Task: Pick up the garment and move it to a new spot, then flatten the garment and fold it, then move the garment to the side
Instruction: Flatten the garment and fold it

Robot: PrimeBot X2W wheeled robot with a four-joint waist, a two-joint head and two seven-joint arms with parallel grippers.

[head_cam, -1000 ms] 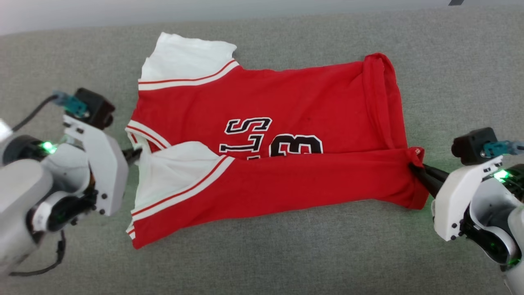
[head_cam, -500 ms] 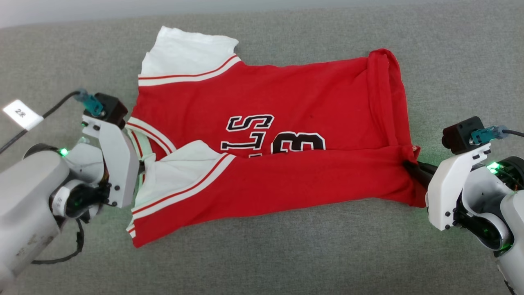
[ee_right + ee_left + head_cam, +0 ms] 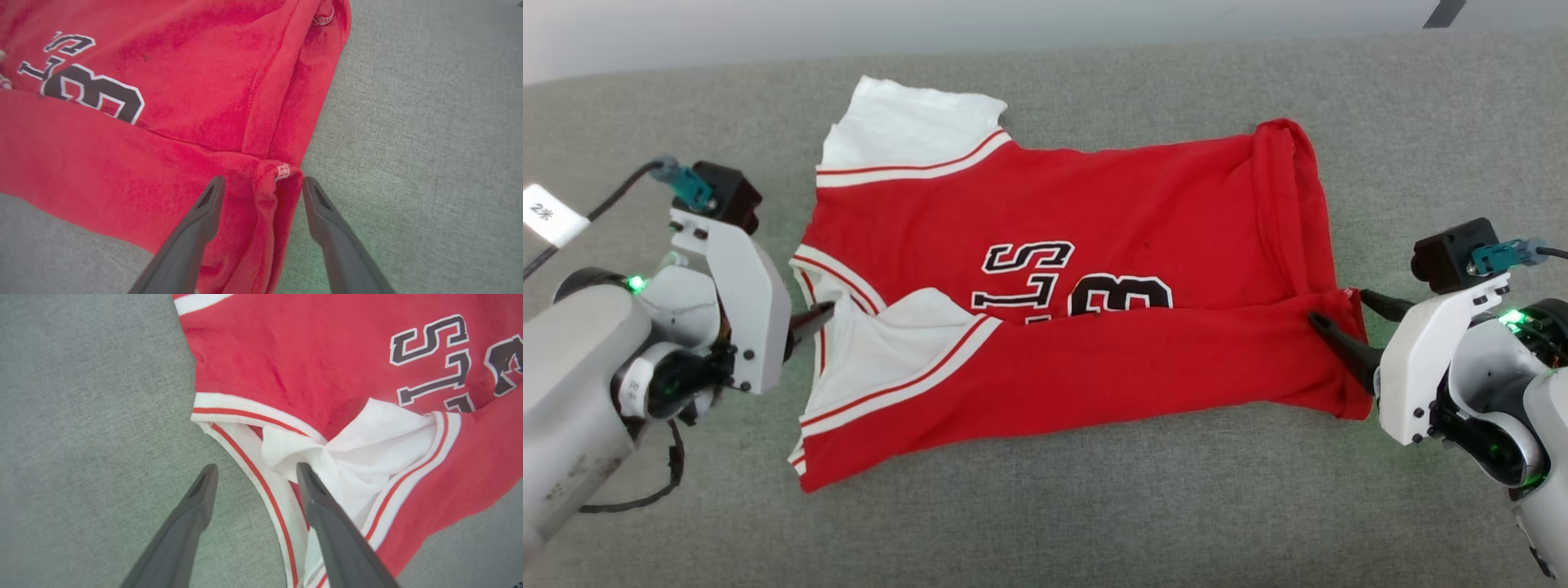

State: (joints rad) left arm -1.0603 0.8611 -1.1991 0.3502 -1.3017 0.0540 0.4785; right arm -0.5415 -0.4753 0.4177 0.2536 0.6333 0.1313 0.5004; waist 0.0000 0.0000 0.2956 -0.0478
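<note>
Fingers (image 3: 194, 516) of left gripper (image 3: 254, 473): apart, astride the collar trim; garment (image 3: 1135, 196), near edge folded over its lettering, spans across to right gripper (image 3: 263, 181), fingers apart about the hem corner; best withdrawn straight back, lest cloth drag.

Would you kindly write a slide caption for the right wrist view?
Open right end effector straddling the bunched hem corner of a red jersey on grey upholstery.

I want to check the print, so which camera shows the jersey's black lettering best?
The head view: the lettering and the number sit together, though the folded-over edge of the garment covers part. The left wrist view shows the letters larger but cuts off the number; the right wrist view shows mainly the number.
</note>
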